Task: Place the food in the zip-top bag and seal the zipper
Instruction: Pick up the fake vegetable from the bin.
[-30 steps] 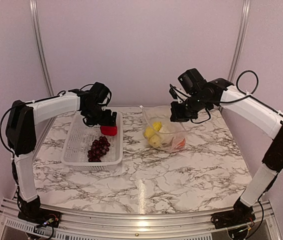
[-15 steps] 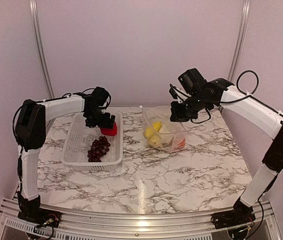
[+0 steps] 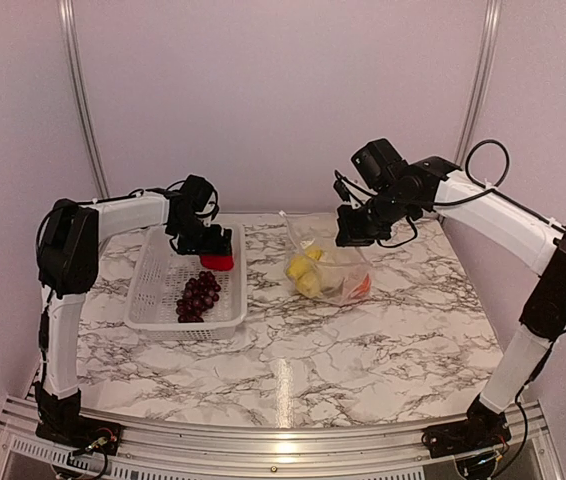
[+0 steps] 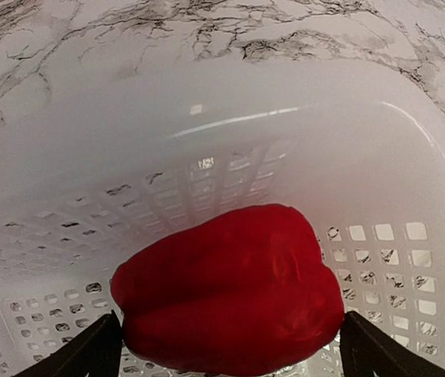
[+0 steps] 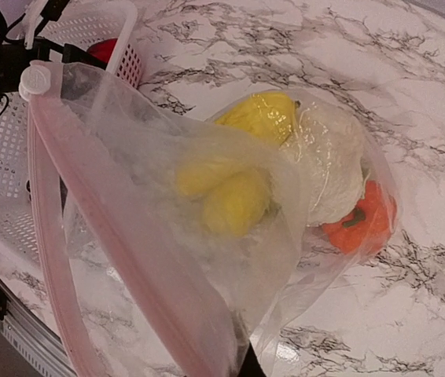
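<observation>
Food (image 3: pixel 308 272) lies in two spots. Yellow pieces (image 5: pixel 234 200) and an orange fruit (image 5: pixel 356 224) are inside the zip-top bag (image 5: pixel 128 165) on the counter (image 3: pixel 363 340); right jaws pinch its edge tight. Left jaws stand wide open around the red pepper (image 4: pixel 230 290) in the white basket (image 4: pixel 380 259).

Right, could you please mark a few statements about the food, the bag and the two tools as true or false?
1. The grape bunch lies in the white basket. True.
2. The red pepper is already in the zip-top bag. False: it is in the basket, between the fingers of the open left tool.
3. The right tool is shut on the bag's mouth edge. True.
4. The orange piece lies in the basket. False: it is inside the bag.
</observation>
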Robot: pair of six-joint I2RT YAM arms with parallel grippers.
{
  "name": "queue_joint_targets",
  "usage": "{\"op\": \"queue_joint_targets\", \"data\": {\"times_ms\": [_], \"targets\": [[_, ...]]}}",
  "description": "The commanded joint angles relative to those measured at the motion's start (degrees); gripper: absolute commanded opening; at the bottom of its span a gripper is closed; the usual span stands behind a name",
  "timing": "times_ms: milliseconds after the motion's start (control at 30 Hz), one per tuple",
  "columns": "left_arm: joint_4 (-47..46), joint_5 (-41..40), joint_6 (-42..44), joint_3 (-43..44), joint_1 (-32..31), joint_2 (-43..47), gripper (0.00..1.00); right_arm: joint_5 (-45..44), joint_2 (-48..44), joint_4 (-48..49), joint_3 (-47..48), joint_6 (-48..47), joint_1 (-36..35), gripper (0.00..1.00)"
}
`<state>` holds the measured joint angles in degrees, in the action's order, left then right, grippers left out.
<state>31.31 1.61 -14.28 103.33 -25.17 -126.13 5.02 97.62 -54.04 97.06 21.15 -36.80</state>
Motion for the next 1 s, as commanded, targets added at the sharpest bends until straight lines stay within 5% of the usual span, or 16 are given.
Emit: {"op": "queue_joint_targets", "data": {"times_ms": [0, 467, 967], "targets": [[-0.98, 1.3, -0.01, 1.6, 0.31, -2.8, 0.99, 0.62, 1.14, -0.44, 2.81, 0.25, -0.46, 0.0], [-1.86, 2.28, 0.7, 1.29, 0.3, -3.36, 0.95, 1.31, 2.06, -0.74, 3.18, 0.52, -0.59, 0.0], [-2.65, 2.59, -2.14, -15.43, 0.28, 17.69, 0.84, 2.37, 1.6, 1.97, 0.95, 0.42, -0.81, 0.0]]}}
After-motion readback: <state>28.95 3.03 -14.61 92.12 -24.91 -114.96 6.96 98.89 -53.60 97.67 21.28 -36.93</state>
